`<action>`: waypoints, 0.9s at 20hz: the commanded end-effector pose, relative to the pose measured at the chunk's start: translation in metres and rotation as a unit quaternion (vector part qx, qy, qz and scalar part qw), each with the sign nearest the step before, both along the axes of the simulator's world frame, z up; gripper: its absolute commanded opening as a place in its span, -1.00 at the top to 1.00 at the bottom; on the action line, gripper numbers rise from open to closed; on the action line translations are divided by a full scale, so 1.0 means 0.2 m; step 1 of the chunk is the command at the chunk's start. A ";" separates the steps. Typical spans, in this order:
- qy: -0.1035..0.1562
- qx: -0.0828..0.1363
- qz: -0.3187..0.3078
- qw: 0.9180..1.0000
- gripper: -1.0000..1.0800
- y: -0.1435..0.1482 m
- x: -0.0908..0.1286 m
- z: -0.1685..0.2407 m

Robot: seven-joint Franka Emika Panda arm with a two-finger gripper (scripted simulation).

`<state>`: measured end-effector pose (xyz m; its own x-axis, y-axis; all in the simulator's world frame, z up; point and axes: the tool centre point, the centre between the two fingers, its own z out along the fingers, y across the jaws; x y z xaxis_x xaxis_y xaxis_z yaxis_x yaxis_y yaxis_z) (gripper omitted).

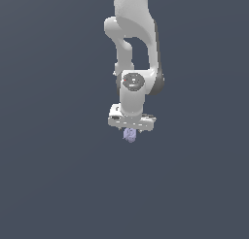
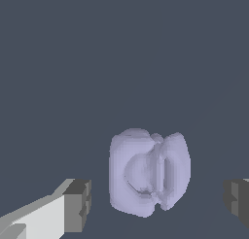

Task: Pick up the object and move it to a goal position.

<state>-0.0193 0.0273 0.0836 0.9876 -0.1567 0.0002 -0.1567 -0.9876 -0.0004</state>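
Exterior view: white arm (image 1: 133, 53) pointing straight down, purple blob (image 1: 130, 134) just under the claw (image 1: 130, 131). Wrist view: claw (image 2: 158, 201) spread wide, blob (image 2: 148, 172) between the two dark fingertips (image 2: 78, 204), clear gaps on both sides.

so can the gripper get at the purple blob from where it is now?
Probably yes: the gripper is open, one finger on each side of the purple blob, gaps both sides, nothing between.
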 end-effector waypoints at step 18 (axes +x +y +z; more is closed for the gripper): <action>0.000 0.000 -0.002 1.000 1.00 0.00 0.00 -0.22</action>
<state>-0.0198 0.0279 0.0408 0.9872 -0.1595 0.0004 -0.1595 -0.9872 -0.0003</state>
